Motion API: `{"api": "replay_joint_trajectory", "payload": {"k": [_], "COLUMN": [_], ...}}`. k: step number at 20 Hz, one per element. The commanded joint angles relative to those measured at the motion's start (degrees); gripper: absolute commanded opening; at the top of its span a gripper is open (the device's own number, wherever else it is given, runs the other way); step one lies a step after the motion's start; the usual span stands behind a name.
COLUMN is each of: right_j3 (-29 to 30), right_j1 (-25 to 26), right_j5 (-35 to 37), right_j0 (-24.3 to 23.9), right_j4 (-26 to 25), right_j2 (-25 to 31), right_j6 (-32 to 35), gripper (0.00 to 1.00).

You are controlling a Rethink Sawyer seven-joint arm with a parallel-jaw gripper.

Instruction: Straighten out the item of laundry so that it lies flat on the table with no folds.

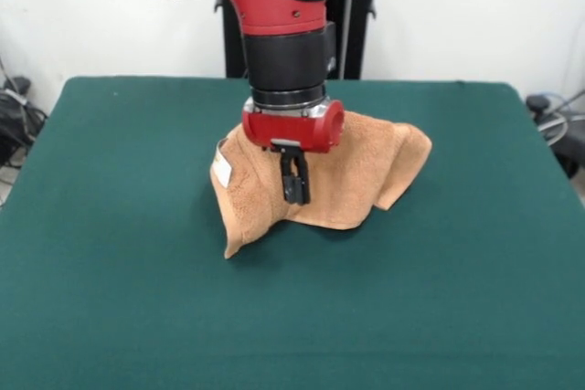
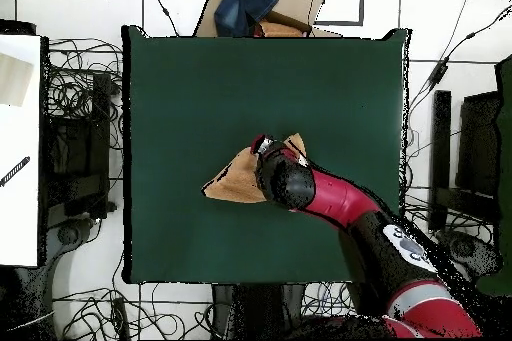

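Note:
The orange-tan towel lies crumpled and folded over itself at the middle of the green table. Its small white label shows on the left part, and one corner points down toward the front left. My gripper hangs at a slight tilt over the towel's middle. Its black fingers are pressed together on a raised fold of the cloth. In the overhead view the towel sticks out to the left from under my arm, which hides the gripper's tips.
The table has wide bare felt on all sides of the towel. Beyond the table's far edge in the overhead view lie a cardboard box with blue cloth and cables on the floor.

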Motion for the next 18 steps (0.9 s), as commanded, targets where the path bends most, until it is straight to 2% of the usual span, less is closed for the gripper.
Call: {"api": "replay_joint_trajectory", "payload": {"k": [1,11,15,18], "right_j3": [-1.0,-2.8,-3.1,-4.0], "right_j1": [1.4,1.2,2.8,3.0], "right_j5": [-0.6,1.9,1.7,2.7], "right_j0": [0.1,0.4,-3.0,-2.3], "right_j4": [-2.7,-2.7,-3.8,-3.7], "right_j2": [4.4,4.0,8.3,7.4], "right_j6": [4.9,3.5,1.9,2.0], "gripper": [0.0,0.0,0.0,0.0]}}
